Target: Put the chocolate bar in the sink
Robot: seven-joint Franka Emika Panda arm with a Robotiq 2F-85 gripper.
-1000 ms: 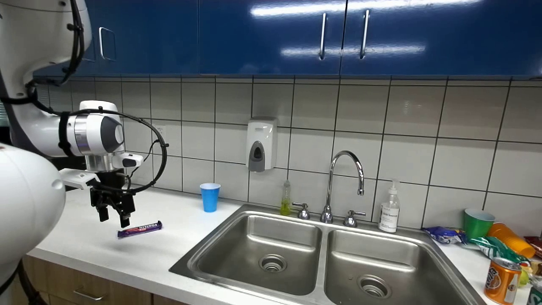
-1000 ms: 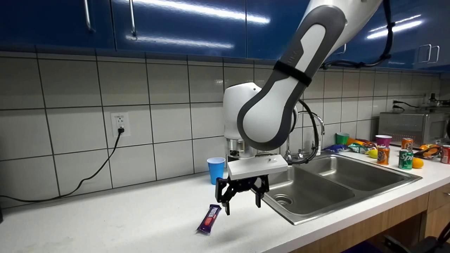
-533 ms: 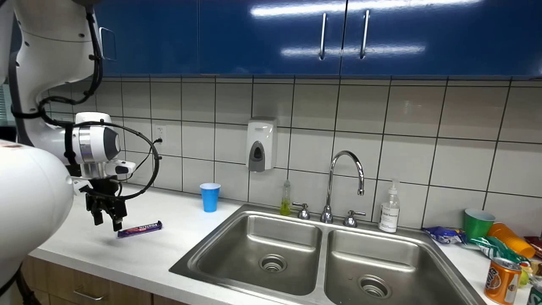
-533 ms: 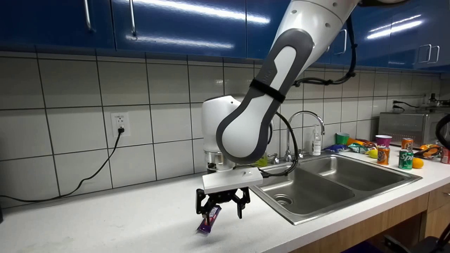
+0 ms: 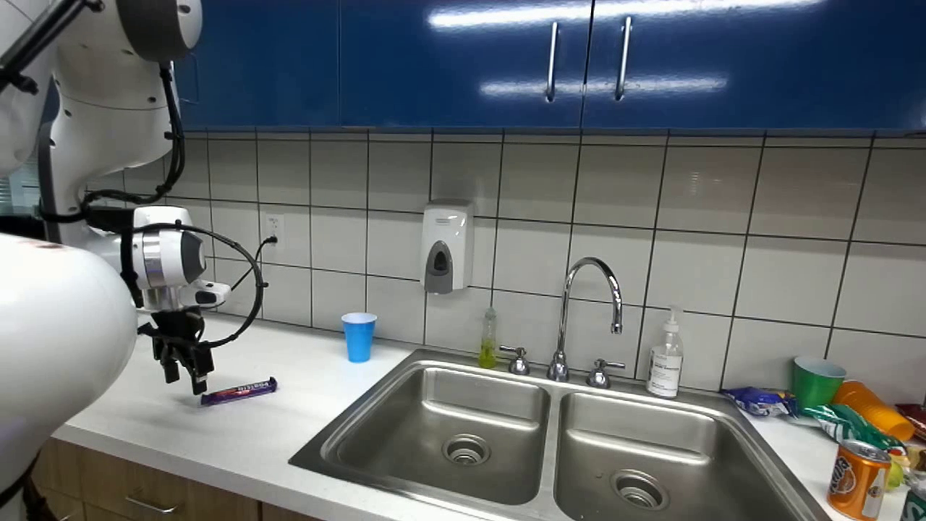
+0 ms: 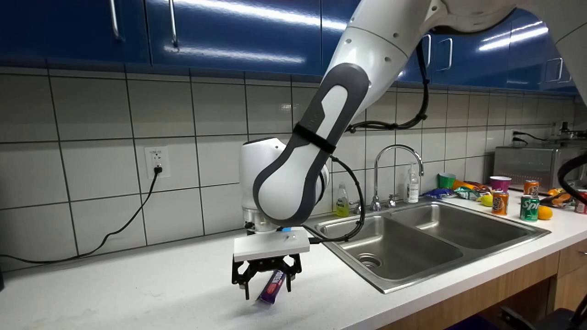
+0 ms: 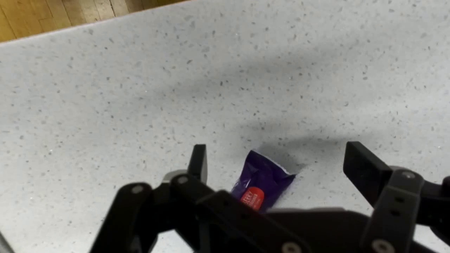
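The chocolate bar (image 5: 239, 392) lies flat on the white counter in a dark purple wrapper, left of the sink. It also shows in an exterior view (image 6: 274, 285) and in the wrist view (image 7: 264, 175), where only one end with a red patch is visible; the rest is hidden behind the gripper's linkage. My gripper (image 7: 276, 154) is open and empty, its fingers spread to either side of the bar's end and apart from it. In both exterior views the gripper (image 5: 185, 382) (image 6: 268, 292) hangs low over the counter. The steel double-basin sink (image 5: 551, 443) (image 6: 412, 250) holds nothing visible.
A blue cup (image 5: 359, 337) stands at the back between bar and sink. A chrome faucet (image 5: 566, 318), green soap bottle (image 5: 488, 340) and pump bottle (image 5: 665, 358) stand behind the sink. Cans, cups and packets, including an orange can (image 5: 859, 479), stand beyond it. The counter edge (image 7: 95, 24) shows.
The open gripper has moved away from the sink and lower, so its fingers have come to either side of the bar. The bar has not moved.
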